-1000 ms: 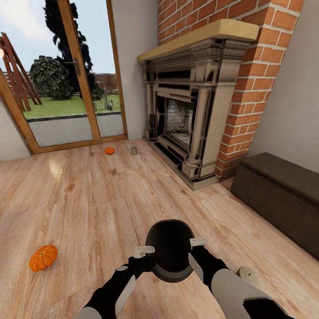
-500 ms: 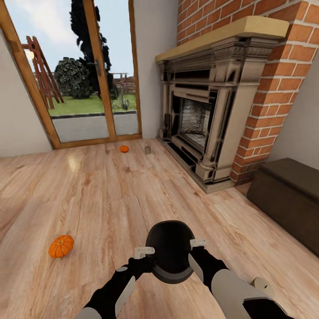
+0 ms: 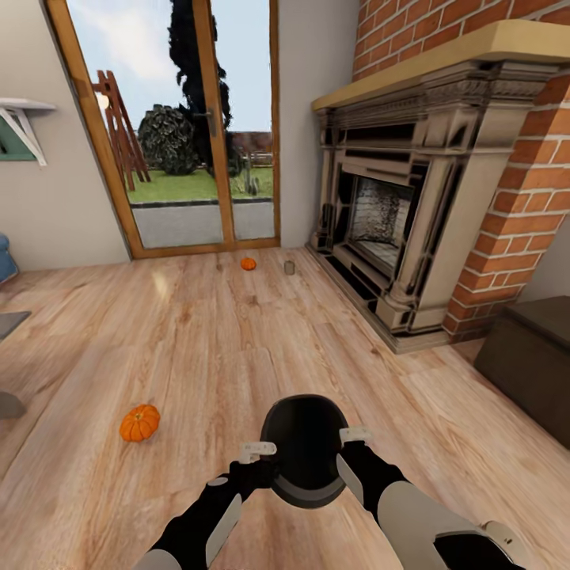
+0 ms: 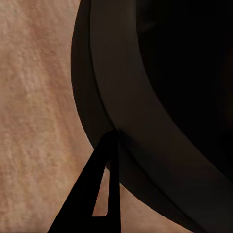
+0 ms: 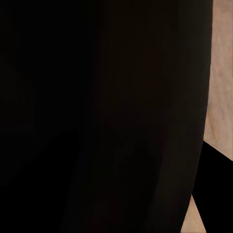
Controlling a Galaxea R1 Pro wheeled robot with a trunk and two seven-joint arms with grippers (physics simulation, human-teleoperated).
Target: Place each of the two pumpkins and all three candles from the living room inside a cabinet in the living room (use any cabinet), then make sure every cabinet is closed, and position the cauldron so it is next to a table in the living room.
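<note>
No readable text, labels, brands, numbers or signs appeared in any view.

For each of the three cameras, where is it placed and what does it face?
Head: high on the robot, facing down over both arms, cauldron, floor, fireplace.
Left wrist: beside the left gripper, facing the cauldron's outer wall.
Right wrist: pressed close to the cauldron's dark side, floor at the edge.
Shared: all show the cauldron.
</note>
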